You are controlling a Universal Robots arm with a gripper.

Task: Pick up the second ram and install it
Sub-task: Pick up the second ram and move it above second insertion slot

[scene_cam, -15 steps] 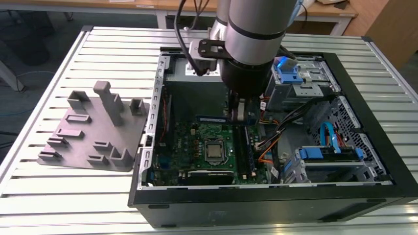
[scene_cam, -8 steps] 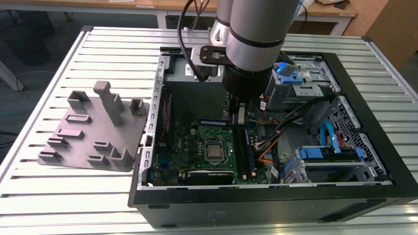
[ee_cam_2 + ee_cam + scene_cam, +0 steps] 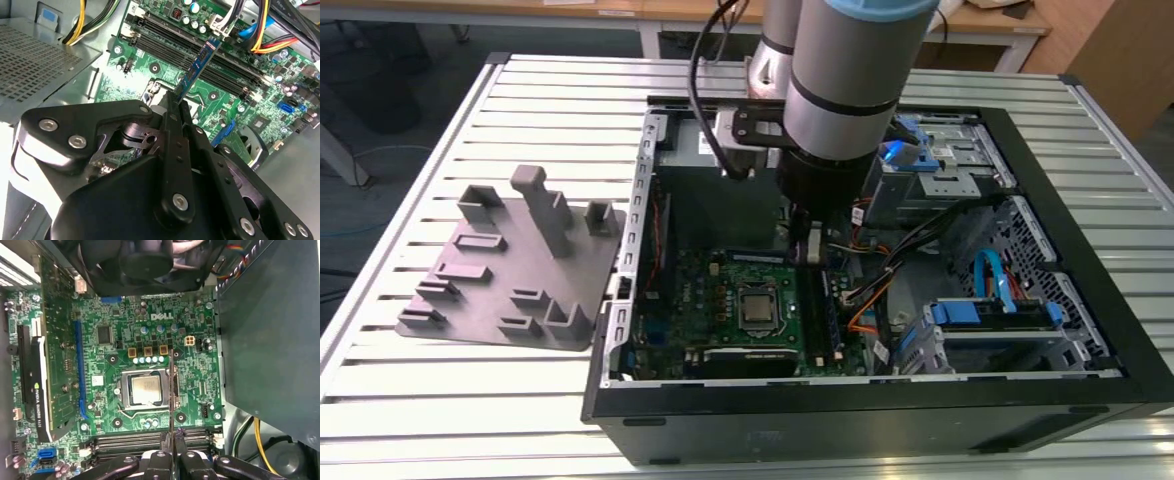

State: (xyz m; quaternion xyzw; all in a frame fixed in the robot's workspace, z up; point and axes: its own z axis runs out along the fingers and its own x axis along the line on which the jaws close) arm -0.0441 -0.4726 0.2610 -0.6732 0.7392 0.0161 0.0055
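The second ram (image 3: 196,70) is a thin dark stick with a blue label. It is seen edge-on and sticks out from between my fingers over the motherboard (image 3: 165,80). My gripper (image 3: 176,107) is shut on its near end. In the first wrist view the ram (image 3: 171,390) runs as a narrow line across the processor socket (image 3: 146,391), with the gripper (image 3: 171,439) above the long black memory slots (image 3: 130,441). In the exterior view the gripper (image 3: 811,250) hangs inside the open computer case (image 3: 1067,300), above the board's slots (image 3: 821,320). The ram stands clear of the slots (image 3: 210,50).
A grey holder plate (image 3: 520,260) lies on the slatted table at the exterior view's left of the case. Inside the case are a graphics card (image 3: 37,385), a metal power supply box (image 3: 270,340), orange and black cables (image 3: 887,285) and blue drive brackets (image 3: 994,310).
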